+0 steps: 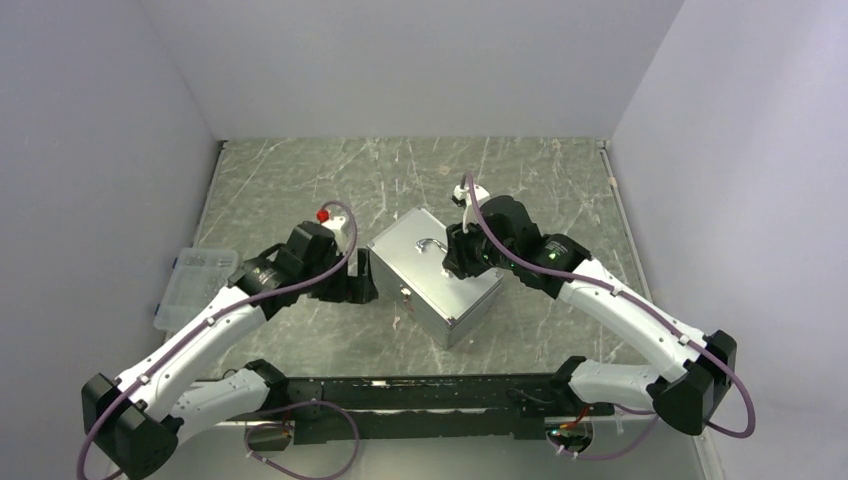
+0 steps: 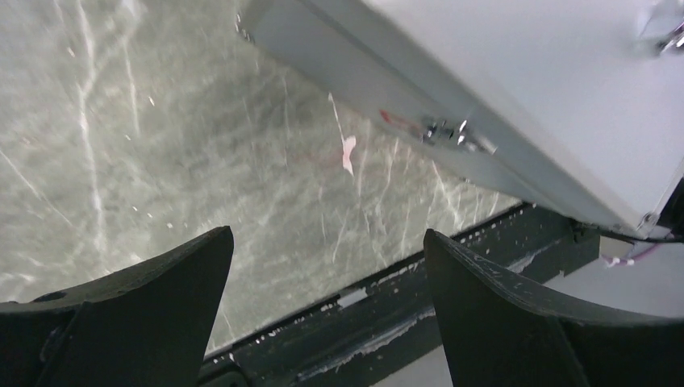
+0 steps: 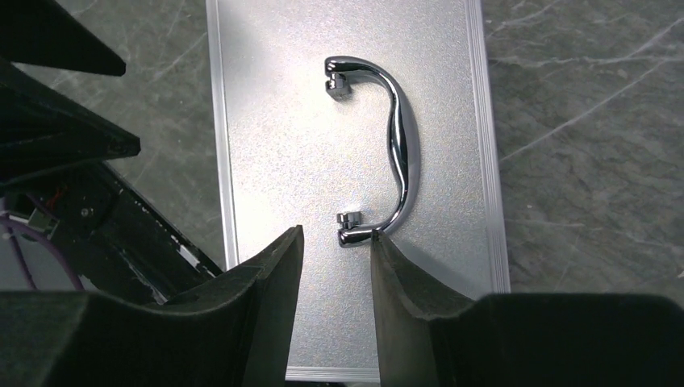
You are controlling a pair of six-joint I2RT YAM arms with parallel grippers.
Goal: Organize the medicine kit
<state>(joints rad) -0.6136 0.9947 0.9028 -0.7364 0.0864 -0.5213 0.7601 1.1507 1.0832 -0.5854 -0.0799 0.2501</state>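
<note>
The medicine kit (image 1: pixel 440 290), a silver-grey metal case, stands in the middle of the table with its lid down. A curved chrome handle (image 3: pixel 399 149) lies flat on the lid (image 3: pixel 306 145). My right gripper (image 3: pixel 336 235) hovers over the lid, jaws partly apart and empty. Its right fingertip (image 3: pixel 379 246) is at the handle's near end. My left gripper (image 2: pixel 327 234) is wide open and empty above the table, beside the kit's front wall. The front latch (image 2: pixel 448 131) and a small red mark (image 2: pixel 398 122) show on that wall.
A clear plastic box (image 1: pixel 195 285) sits at the table's left edge, beside the left arm. A small red object (image 1: pixel 323 214) shows by the left wrist. A black rail (image 1: pixel 420 400) runs along the near edge. White walls enclose three sides.
</note>
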